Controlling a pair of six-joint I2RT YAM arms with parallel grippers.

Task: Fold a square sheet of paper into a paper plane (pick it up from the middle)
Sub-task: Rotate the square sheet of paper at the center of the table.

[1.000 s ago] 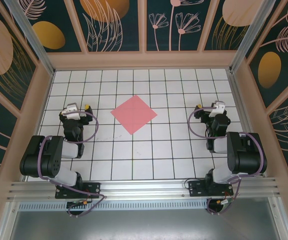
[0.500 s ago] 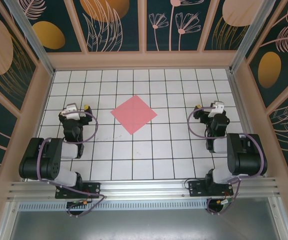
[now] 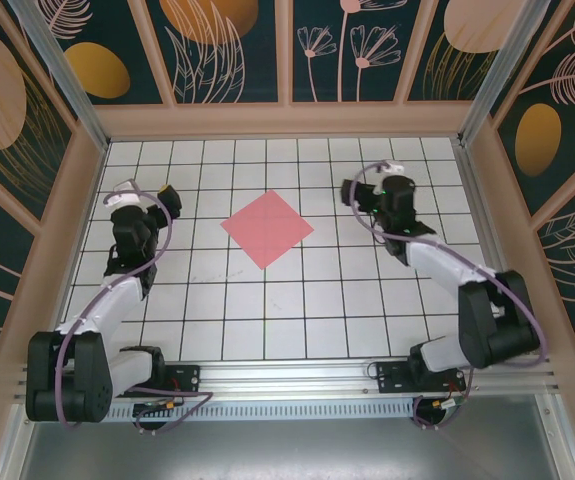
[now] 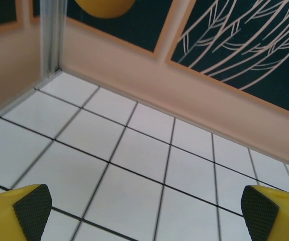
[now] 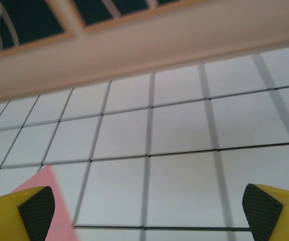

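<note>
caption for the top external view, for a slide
Both open, the left gripper and right gripper flank the flat square sheet of paper on the white grid table, neither touching it.

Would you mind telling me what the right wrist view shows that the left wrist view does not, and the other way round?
Right wrist: a corner of the square sheet of paper, flat on the tiles by one fingertip of the right gripper.
Left wrist: the metal corner post and a side wall, ahead of the left gripper.
Shared: the white gridded table, the back wall, and yellow fingers spread wide with nothing between them.
</note>
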